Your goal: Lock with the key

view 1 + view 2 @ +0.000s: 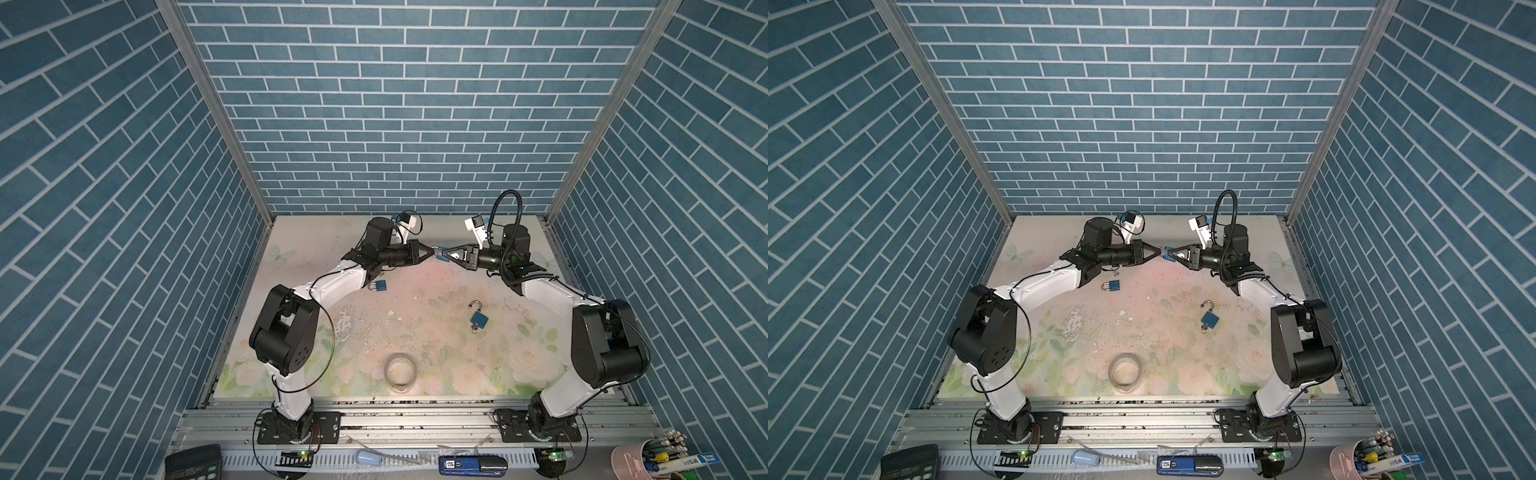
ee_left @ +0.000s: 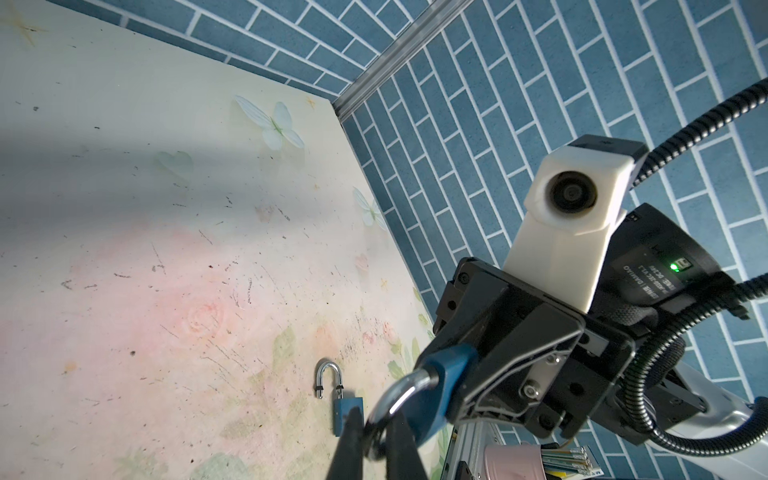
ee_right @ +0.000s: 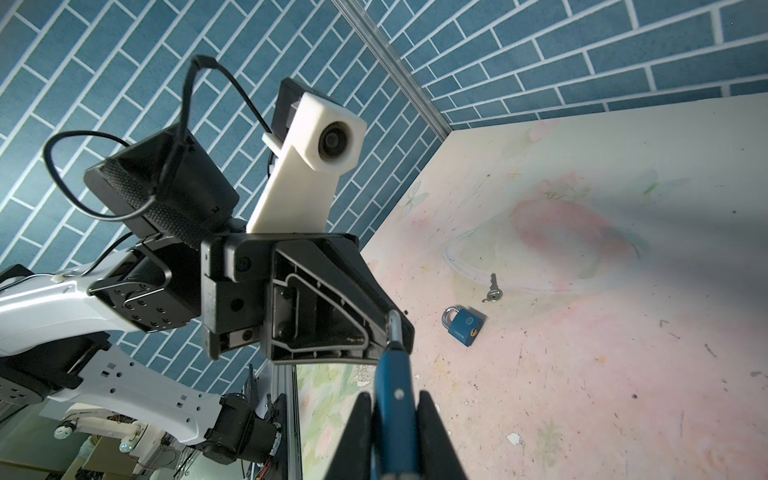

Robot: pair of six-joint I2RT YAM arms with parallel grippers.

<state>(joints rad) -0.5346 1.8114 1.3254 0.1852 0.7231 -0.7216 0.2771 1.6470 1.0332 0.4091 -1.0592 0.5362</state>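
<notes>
A: Blue brick walls, floral table (image 1: 415, 299). Why both arms mid-air at back?
B: Right gripper (image 1: 443, 254) clamps held padlock (image 2: 446, 374) by the body. Left gripper (image 1: 434, 250) pinches its shackle (image 2: 399, 395), prob. bracing to snap it shut.
A: Key?
B: Loose key (image 3: 493, 290) lies on table just beside closed padlock (image 3: 465, 328), nothing gripping it. Pink cup (image 1: 623, 463): pens (image 1: 663, 446).

A tape roll (image 1: 401, 387) lies on the floral desk (image 1: 316, 241), well apart from the left gripper (image 1: 433, 250); a pen cup (image 1: 627, 459) farther still.
</notes>
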